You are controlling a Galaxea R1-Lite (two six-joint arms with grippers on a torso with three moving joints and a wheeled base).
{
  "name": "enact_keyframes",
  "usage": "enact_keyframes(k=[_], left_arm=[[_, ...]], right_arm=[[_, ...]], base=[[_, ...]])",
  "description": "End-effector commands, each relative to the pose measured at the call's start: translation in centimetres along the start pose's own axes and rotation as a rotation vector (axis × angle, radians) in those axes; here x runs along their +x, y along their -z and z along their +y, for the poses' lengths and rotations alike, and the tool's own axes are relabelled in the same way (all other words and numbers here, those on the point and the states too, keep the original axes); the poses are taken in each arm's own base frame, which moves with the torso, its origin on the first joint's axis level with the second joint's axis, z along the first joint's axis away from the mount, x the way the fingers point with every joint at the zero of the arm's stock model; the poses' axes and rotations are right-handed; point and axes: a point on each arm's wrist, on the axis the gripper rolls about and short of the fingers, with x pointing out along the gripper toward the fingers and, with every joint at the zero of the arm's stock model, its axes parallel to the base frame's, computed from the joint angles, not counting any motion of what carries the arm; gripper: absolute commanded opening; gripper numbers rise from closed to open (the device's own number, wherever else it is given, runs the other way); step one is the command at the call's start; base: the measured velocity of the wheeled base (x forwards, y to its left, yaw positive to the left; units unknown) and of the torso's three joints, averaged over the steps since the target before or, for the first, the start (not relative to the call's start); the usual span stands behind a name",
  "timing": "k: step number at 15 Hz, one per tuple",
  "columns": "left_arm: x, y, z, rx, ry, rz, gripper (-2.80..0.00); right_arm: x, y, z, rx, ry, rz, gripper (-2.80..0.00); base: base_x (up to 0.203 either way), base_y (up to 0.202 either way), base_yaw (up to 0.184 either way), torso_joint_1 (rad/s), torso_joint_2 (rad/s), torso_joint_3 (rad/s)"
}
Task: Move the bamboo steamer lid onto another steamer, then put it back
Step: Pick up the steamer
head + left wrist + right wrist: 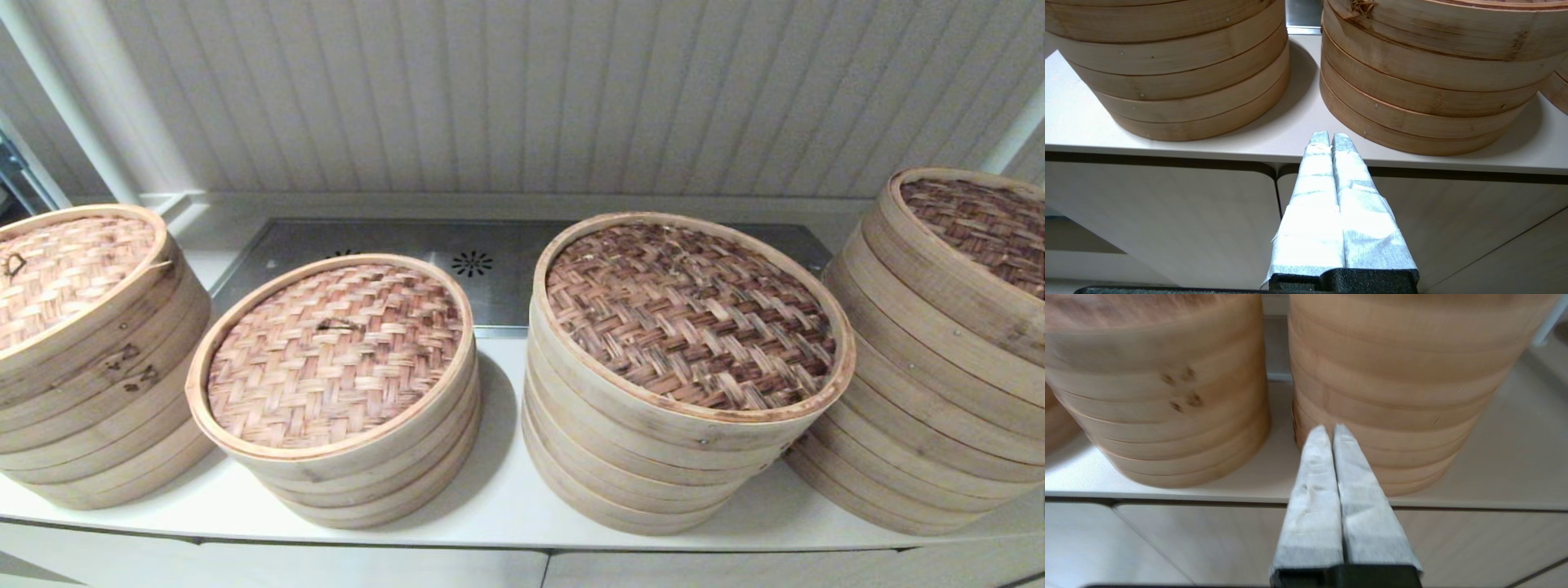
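Note:
Four bamboo steamer stacks stand in a row on the white counter (502, 498). The far-left stack (82, 351) and the low second stack (343, 384) carry pale woven lids, the second lid (335, 351) with a small dark loop. The third stack (678, 367) and the far-right stack (947, 343) show darker woven tops. Neither arm appears in the head view. My left gripper (1329, 136) is shut and empty, held at the counter's front edge before the gap between two stacks. My right gripper (1329, 428) is shut and empty, close to the side of the far-right stack (1392, 388).
A steel panel with drain holes (473, 261) lies behind the stacks, under a ribbed white wall (522, 90). Cabinet doors (1159, 220) hang below the counter edge. Narrow gaps separate neighbouring stacks. Bare counter shows beyond the far-right stack (1515, 449).

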Motion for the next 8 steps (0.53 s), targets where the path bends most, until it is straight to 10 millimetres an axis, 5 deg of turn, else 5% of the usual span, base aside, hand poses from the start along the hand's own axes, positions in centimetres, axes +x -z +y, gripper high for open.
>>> enact_keyframes(k=[1,4,8], left_arm=[[0.1,0.3,0.0,0.000,0.000,0.013,-2.80],[0.1,0.3,0.0,0.000,0.000,0.013,-2.80],[0.1,0.3,0.0,0.001,-0.002,0.016,-2.80]], right_arm=[[-0.5,-3.3,0.1,0.001,-0.011,-0.036,-2.80],[0.8,-8.9,0.2,0.003,-0.046,-0.030,-2.80],[6.8,-14.9,0.3,0.009,-0.078,0.059,-2.80]], base=[[0.000,0.000,0.000,0.000,0.00,0.000],[0.000,0.000,0.000,0.000,0.00,0.000],[0.000,0.000,0.000,0.000,0.00,0.000]])
